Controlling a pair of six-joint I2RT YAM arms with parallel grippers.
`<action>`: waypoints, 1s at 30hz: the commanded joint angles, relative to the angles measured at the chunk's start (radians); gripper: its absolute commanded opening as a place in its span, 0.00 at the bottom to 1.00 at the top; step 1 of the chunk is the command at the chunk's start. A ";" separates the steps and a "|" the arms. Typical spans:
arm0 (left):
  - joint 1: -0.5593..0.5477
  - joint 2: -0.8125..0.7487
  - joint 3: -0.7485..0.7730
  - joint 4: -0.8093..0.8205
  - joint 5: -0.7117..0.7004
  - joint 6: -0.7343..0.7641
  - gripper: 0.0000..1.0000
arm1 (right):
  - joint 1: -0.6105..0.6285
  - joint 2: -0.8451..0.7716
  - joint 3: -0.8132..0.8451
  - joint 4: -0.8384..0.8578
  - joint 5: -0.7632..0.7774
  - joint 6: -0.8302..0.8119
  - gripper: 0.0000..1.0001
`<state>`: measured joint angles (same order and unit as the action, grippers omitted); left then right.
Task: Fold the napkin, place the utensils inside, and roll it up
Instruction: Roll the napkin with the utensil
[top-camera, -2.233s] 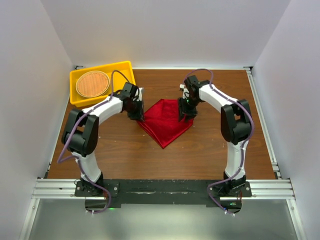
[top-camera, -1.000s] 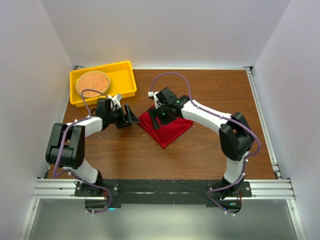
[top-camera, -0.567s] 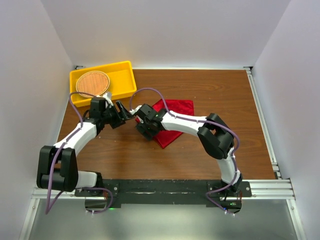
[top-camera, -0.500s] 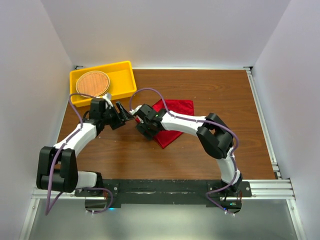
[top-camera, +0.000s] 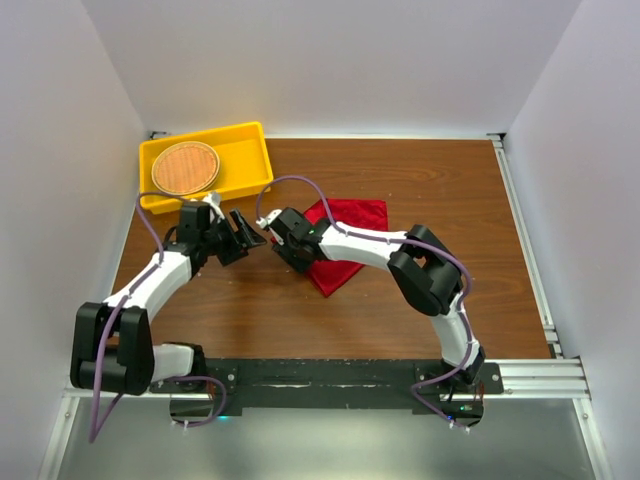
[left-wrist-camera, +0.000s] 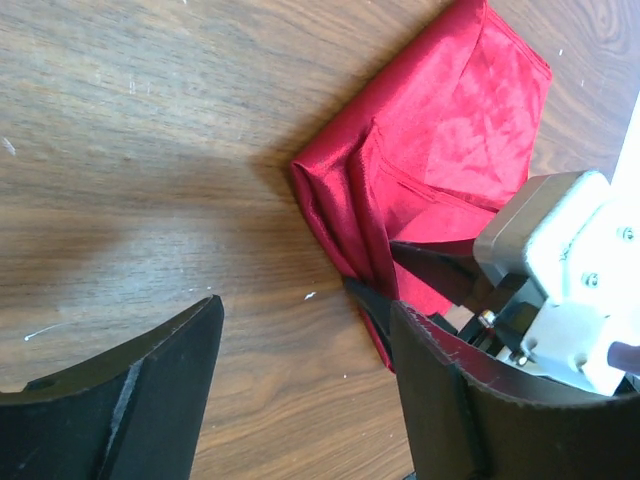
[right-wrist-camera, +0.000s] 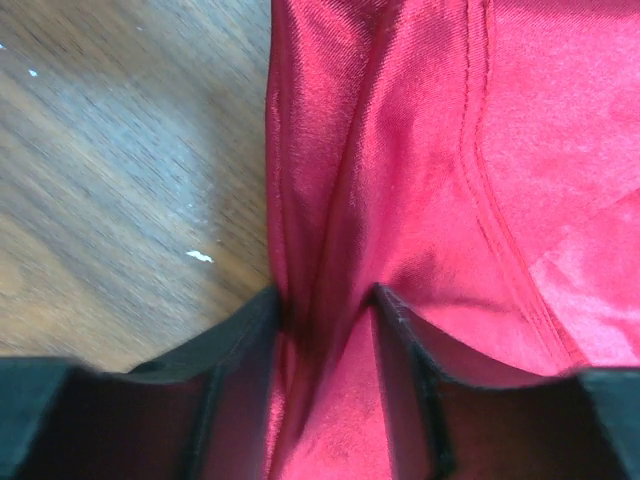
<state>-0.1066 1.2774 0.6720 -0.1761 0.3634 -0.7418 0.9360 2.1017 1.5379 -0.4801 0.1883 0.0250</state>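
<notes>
The red napkin (top-camera: 350, 238) lies folded on the wooden table, its left edge bunched into a ridge (left-wrist-camera: 340, 200). My right gripper (top-camera: 289, 246) reaches across to that left edge. In the right wrist view its two black fingers (right-wrist-camera: 325, 295) stand apart on either side of a raised fold of the napkin (right-wrist-camera: 480, 150). My left gripper (top-camera: 252, 236) hangs open just left of the napkin, its fingers (left-wrist-camera: 305, 312) wide apart over bare wood, with the right gripper's finger (left-wrist-camera: 425, 268) close in front. The utensils are out of view.
A yellow bin (top-camera: 252, 158) stands at the back left with a round woven mat (top-camera: 185, 168) in it. White walls close the table on three sides. The arm bases sit on the rail at the near edge.
My right arm swept left across the napkin to its left edge and its open jaws came down around a fold. My left arm drew back to the left and opened.
</notes>
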 joint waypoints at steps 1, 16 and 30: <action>0.005 -0.010 -0.026 0.009 0.034 -0.019 0.75 | -0.012 0.035 -0.016 0.023 -0.044 0.009 0.37; -0.053 0.219 -0.085 0.315 0.218 -0.269 0.81 | -0.135 0.069 -0.050 0.018 -0.433 0.021 0.00; -0.111 0.356 -0.055 0.388 0.083 -0.536 0.84 | -0.190 0.046 -0.061 0.052 -0.575 0.024 0.00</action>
<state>-0.2031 1.5875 0.5957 0.1841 0.5194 -1.1732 0.7479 2.1098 1.4990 -0.3962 -0.3435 0.0563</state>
